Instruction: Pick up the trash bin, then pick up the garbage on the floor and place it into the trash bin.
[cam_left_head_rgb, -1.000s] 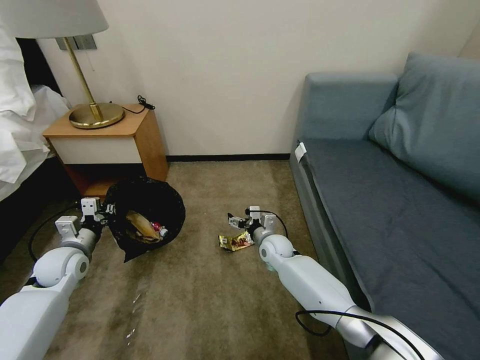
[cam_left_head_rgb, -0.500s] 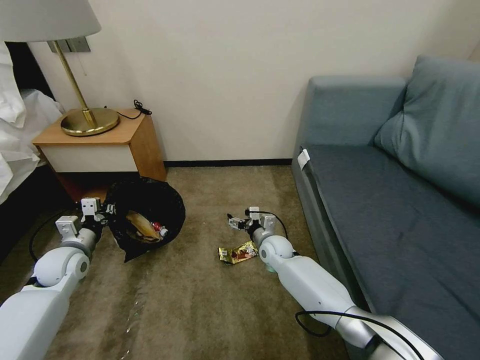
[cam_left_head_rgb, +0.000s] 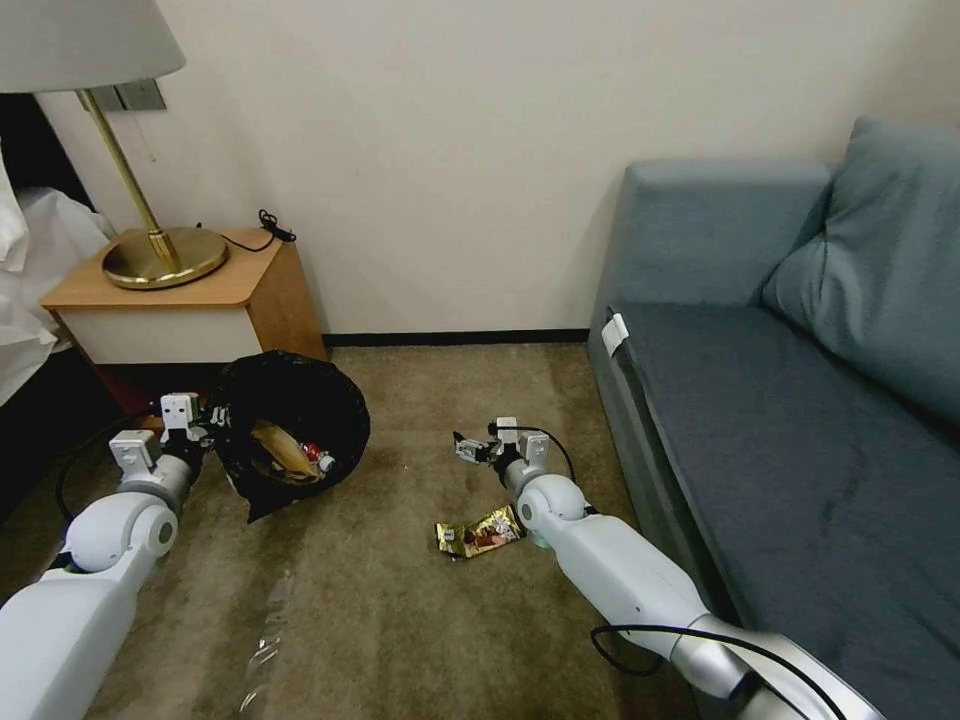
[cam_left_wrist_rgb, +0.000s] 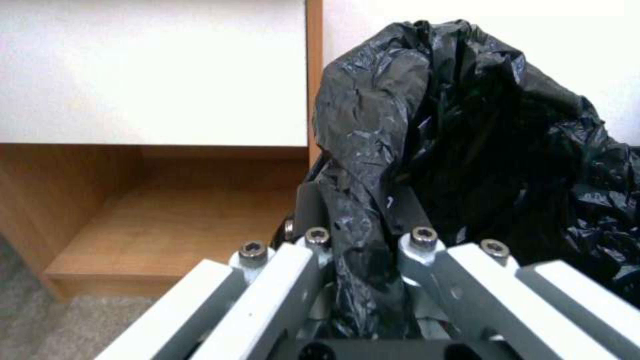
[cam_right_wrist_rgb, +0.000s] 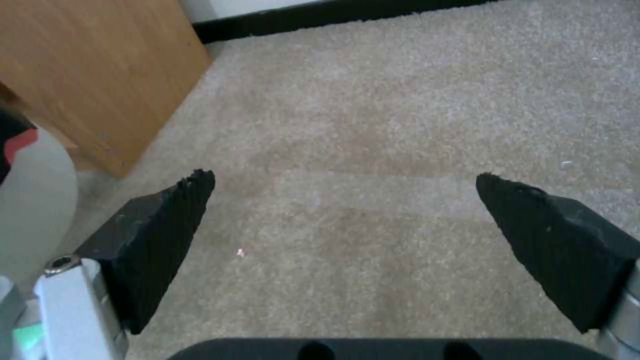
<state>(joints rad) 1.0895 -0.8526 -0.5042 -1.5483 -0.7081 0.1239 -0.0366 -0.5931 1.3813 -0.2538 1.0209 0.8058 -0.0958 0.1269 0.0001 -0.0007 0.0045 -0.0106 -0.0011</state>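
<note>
- Two pieces of garbage look left on the carpet (cam_left_head_rgb: 400, 600): a clear plastic strip nearer the robot, and the gold-brown snack wrapper (cam_left_head_rgb: 478, 532), lying on open floor between the trash bin (cam_left_head_rgb: 290, 420) and the sofa (cam_left_head_rgb: 760, 420), nearer the sofa's front edge.
- The left gripper (cam_left_wrist_rgb: 363, 235) is clenched on the rim of the trash bin, with the black liner bunched between its fingers; the bin sits tilted just in front of the nightstand (cam_left_head_rgb: 180, 310), its mouth turned toward the robot.
- Inside the bin lie what looks like a banana peel and, beside it, something red and white; I judge that most of the collecting is done.
- The right gripper (cam_right_wrist_rgb: 347, 225) hangs low over bare carpet with its jaws released and spread wide, holding nothing. In the head view it sits past the wrapper, toward the wall, with the wrapper just beside the forearm.
- The step in hand appears to be fetching that snack wrapper.
- The next move calls for drawing the right gripper back toward the robot and lowering it so the pads straddle the wrapper; being flat and thin, it may slide on the pile rather than lift.
</note>
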